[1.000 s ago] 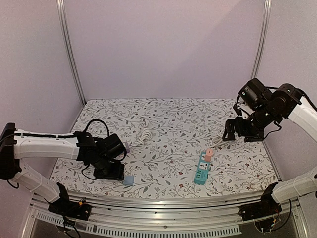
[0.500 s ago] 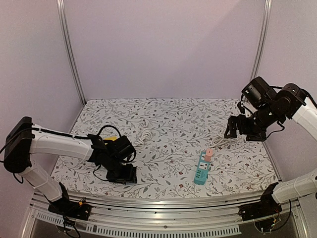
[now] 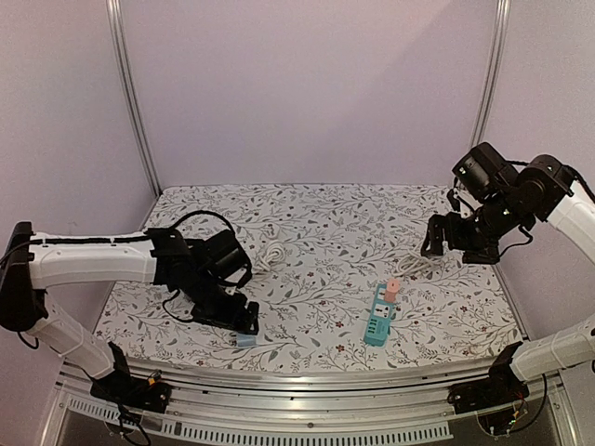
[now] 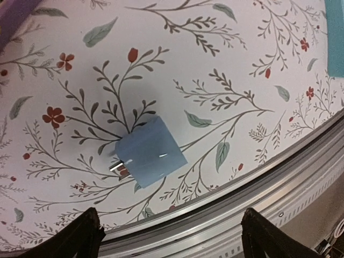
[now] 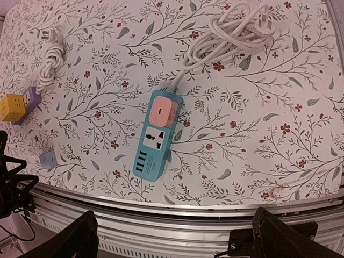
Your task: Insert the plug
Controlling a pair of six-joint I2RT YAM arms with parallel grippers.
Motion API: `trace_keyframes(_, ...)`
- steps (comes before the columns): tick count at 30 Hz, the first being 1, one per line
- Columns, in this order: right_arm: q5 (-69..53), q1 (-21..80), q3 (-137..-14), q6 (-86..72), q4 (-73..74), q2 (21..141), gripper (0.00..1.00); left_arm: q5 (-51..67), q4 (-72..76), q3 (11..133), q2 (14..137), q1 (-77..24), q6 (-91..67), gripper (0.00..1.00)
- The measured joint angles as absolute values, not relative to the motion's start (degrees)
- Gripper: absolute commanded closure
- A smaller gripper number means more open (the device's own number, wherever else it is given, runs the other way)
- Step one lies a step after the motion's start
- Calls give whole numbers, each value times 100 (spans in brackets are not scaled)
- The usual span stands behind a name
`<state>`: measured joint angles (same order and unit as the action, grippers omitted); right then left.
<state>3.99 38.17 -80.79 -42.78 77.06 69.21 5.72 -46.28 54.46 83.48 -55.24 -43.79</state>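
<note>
Left arm reaches low over the near edge of the table (image 3: 325,214); left gripper (image 3: 245,325) hangs just above the small blue plug (image 3: 244,340); in the left wrist view its fingers (image 4: 86,236) stand spread wide with nothing between them, and the plug (image 4: 152,152) lies flat on the flowered cloth just beyond the tips, metal prongs poking out at one side; plug close to the metal front rail (image 4: 279,199). Right gripper (image 3: 435,245) is held high at the far right, also spread wide and empty. The teal power strip (image 5: 155,141) lies right of centre, well apart from the plug, with a pink adapter (image 5: 163,111) already in its upper socket, the middle socket free, and its white cord (image 5: 226,32) coiled behind. Judgement: the step in hand is the pick-up of the blue plug, not yet done. Next move calls for settling the left fingers down around the plug's body, leaving the prongs clear, pinching firmly, then carrying it across to the free socket; the plug lies low and flat, so a slipped grasp is the likely risk.
</note>
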Motion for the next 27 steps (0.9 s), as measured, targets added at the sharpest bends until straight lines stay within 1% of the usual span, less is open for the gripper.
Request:
trace_keyframes(3, 510, 3817, -8095, -4211, 7703, 6910, 1, 655, -4941, 5758, 8298, -5566, -3677, 12)
trace_keyframes(7, 690, 3817, -8095, -4097, 7706, 6879, 1, 633, -5398, 6287, 8611, -5780, -2412, 15)
trace_keyframes(11, 716, 3817, -8095, -4071, 7706, 6845, 1, 283, -5736, 6576, 9028, -5968, -1162, 16)
trace_keyframes(15, 711, 3817, -8090, -4088, 7706, 6781, 1, -150, -5942, 6517, 9295, -5994, -123, 15)
trace_keyframes(19, 692, 3817, -8001, -4154, 7708, 6626, 1, -242, -5889, 6394, 9336, -5961, 718, 16)
trace_keyframes(23, 679, 3817, -7983, -4265, 7708, 6519, 1, -165, -5527, 6165, 9336, -5863, 1253, 18)
trace_keyframes(27, 672, 3817, -7983, -4370, 7706, 6482, 1, 21, -4950, 5677, 9286, -5675, 1605, 19)
